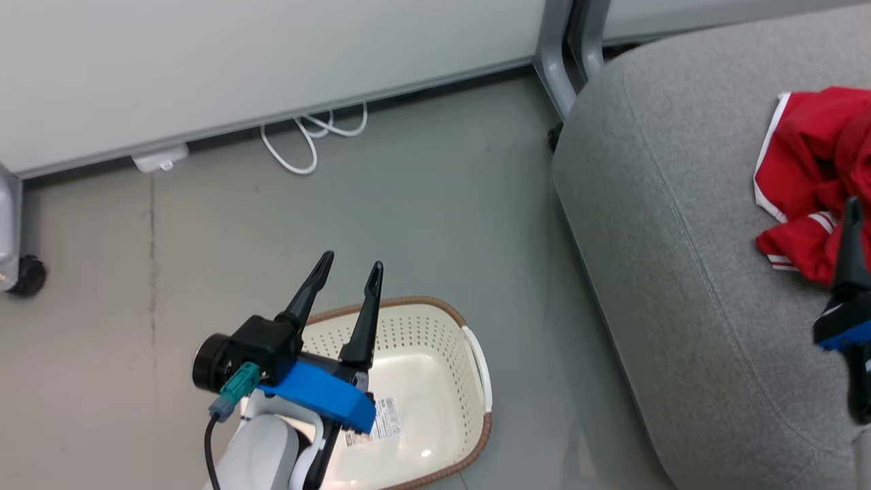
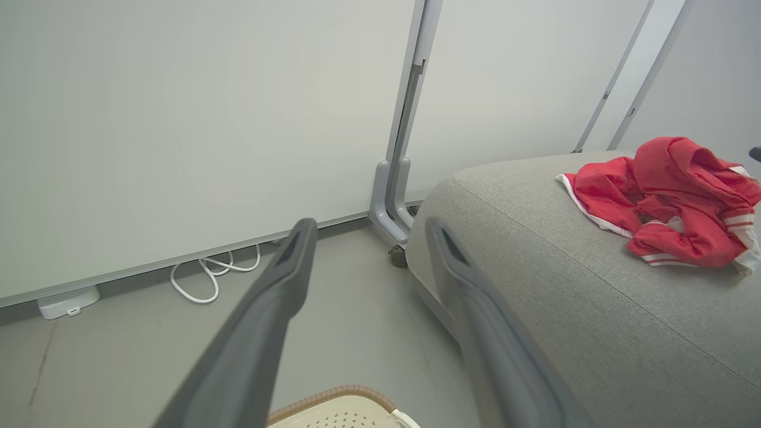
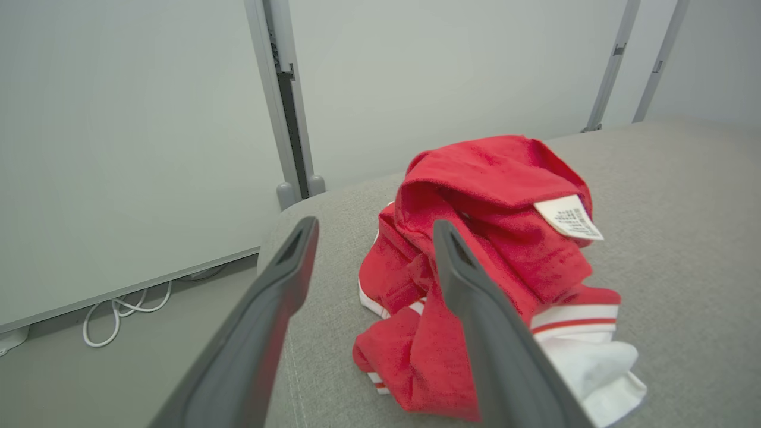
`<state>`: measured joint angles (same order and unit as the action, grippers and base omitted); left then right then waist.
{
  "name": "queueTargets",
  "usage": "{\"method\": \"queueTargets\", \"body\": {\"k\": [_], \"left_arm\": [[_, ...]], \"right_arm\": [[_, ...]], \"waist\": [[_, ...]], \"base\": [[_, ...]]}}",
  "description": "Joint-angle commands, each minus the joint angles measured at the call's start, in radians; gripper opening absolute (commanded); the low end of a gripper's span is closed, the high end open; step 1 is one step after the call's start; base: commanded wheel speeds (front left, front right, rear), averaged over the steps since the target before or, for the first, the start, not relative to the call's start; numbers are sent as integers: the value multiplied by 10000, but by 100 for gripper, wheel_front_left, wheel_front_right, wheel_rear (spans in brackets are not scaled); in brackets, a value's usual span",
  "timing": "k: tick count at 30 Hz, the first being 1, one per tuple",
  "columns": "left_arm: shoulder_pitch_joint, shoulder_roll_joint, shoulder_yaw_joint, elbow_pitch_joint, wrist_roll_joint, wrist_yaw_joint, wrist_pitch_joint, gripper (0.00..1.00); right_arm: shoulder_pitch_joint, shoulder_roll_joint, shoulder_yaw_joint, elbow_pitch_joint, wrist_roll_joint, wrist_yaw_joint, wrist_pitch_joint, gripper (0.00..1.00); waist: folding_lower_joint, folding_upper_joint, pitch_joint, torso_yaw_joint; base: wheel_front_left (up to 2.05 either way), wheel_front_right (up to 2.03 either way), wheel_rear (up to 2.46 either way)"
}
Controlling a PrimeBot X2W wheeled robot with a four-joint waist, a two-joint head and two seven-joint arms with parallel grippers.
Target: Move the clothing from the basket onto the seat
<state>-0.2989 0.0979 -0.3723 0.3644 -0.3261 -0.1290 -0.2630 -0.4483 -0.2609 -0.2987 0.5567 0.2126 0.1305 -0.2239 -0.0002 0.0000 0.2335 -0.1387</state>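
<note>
- the left gripper (image 1: 352, 260) hangs over the near-left part of the basket (image 1: 435, 333). its two dark fingers are spread apart with nothing between them, so the claw is released.
- the basket stands on the grey floor (image 1: 422, 224), just beside the seat's front edge but apart from it. its cream inside bottom shows, with a barcode sticker (image 1: 384, 418) on it. the brown rim runs round the top and a white handle sits on the side toward the seat.
- the right gripper (image 3: 374, 224) is over the seat (image 1: 680, 238), fingers wide and clamping nothing: released too. in the right wrist view its right finger crosses in front of the red heap; whether it touches the cloth i cannot tell.
- the clothing (image 1: 810, 163) lies in a crumpled red pile on top of the seat, back from the rounded corner, well apart from the basket. white trim and red-and-white striped bands show at the edges, and a small white label (image 3: 569, 217) is turned up on the top fold.
- the seat is grey fabric with a stitched seam running along its top.
- farther off, a looped white cable (image 1: 299, 146) and a small white box (image 1: 160, 158) lie on the floor at the foot of a pale wall panel (image 1: 272, 54).
- a grey post (image 1: 554, 54) stands beside the seat's far corner, and a black caster (image 1: 28, 275) sits at the far left.
</note>
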Motion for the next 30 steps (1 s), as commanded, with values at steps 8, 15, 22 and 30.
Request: {"method": "queueTargets", "body": {"k": [8, 15, 22, 30], "left_arm": [[878, -172, 549, 41, 39, -28, -27, 100], [1306, -209, 1040, -11, 211, -26, -27, 100], [1621, -194, 1580, -4, 291, -26, -25, 100], [1864, -226, 2112, 14, 299, -26, -25, 100]], "right_arm": [[2167, 906, 619, -2425, -186, 5, 825, 100], [3339, 1495, 818, -3944, -435, 5, 1173, 100], [4014, 1909, 1231, -4317, -491, 3, 1187, 100], [4309, 2103, 1440, -4043, -347, 3, 952, 100]], "waist": [[2, 0, -1172, 786], [2, 0, -1593, 1361], [2, 0, -1837, 1856], [2, 0, -2090, 2274]], "base": [[0, 0, 0], [0, 0, 0], [0, 0, 0], [0, 0, 0]]}}
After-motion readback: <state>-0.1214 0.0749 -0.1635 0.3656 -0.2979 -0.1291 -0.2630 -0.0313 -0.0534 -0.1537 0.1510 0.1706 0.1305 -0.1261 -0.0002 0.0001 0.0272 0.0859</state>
